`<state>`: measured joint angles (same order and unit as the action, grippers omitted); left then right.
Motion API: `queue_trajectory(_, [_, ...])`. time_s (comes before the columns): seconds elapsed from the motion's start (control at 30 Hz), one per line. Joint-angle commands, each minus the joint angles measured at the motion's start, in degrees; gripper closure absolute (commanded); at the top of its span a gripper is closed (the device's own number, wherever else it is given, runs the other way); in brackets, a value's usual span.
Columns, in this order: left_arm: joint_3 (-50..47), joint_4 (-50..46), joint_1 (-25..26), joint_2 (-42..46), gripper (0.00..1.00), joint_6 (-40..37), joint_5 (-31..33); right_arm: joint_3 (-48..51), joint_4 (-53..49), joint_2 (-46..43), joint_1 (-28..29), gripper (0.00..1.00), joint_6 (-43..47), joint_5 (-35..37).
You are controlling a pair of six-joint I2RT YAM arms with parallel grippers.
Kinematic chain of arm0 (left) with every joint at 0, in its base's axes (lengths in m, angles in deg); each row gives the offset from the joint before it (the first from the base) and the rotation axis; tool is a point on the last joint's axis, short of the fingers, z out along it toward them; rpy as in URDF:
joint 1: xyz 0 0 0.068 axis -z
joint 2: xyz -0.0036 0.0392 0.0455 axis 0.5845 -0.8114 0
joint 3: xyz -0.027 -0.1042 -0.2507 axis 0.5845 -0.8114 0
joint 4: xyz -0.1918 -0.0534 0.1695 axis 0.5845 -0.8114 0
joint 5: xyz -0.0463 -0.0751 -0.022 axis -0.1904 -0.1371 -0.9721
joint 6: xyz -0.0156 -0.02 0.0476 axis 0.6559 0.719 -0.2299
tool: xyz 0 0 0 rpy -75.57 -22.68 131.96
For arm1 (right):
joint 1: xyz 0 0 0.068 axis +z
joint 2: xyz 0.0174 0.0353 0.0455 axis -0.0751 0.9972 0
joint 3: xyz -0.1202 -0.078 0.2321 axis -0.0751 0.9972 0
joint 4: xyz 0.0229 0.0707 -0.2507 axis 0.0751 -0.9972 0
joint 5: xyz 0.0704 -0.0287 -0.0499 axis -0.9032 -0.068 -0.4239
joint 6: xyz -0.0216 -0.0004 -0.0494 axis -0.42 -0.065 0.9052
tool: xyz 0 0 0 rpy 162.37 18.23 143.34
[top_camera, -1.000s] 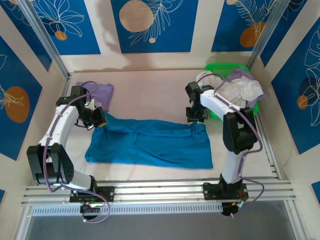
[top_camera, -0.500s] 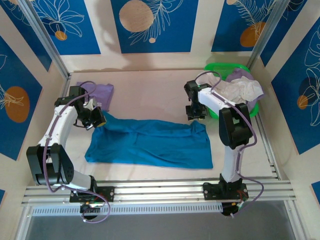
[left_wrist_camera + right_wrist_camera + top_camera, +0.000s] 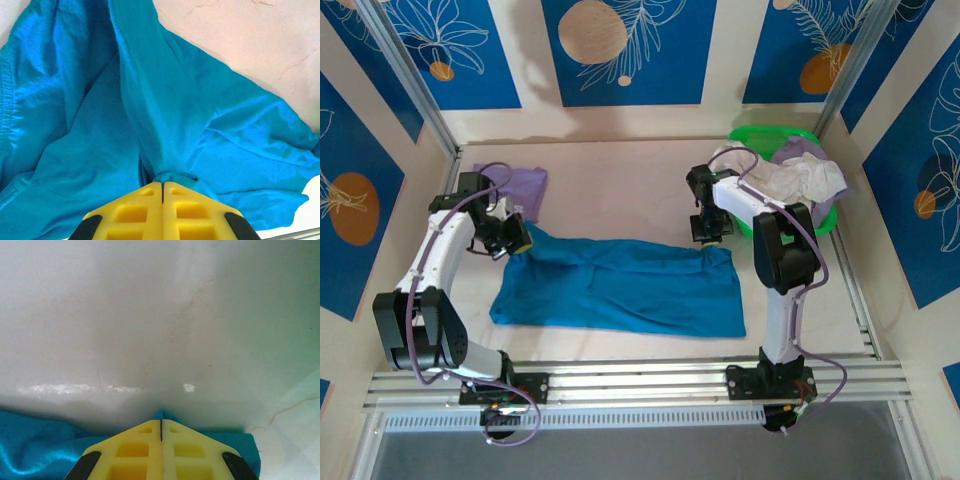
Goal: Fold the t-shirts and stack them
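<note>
Teal-blue t-shirt (image 3: 620, 285) lies spread and creased across the middle of the table (image 3: 620, 190). Left gripper (image 3: 162, 184): jaws together, clamped on a bunched fold at the shirt's far left corner. Right gripper (image 3: 161, 423): jaws together, pinching the shirt's far right edge. Lavender t-shirt (image 3: 525, 185) lies far left. White and lilac tees (image 3: 805, 175) are heaped in the green basket (image 3: 760, 134), far right.

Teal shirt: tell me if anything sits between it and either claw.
Nothing visible does. The left claw is shut on a bunched fold of the teal shirt, and the right claw is shut on its far edge.
</note>
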<state>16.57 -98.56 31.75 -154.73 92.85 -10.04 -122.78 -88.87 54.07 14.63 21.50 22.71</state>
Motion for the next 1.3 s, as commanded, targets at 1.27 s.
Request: queue_trajectory(1.27, [26.77, -5.48, -3.28, -17.44, 1.00, -1.61, -3.36, 6.29, 1.81, -18.68, -8.39, 1.00, -1.82, -4.99])
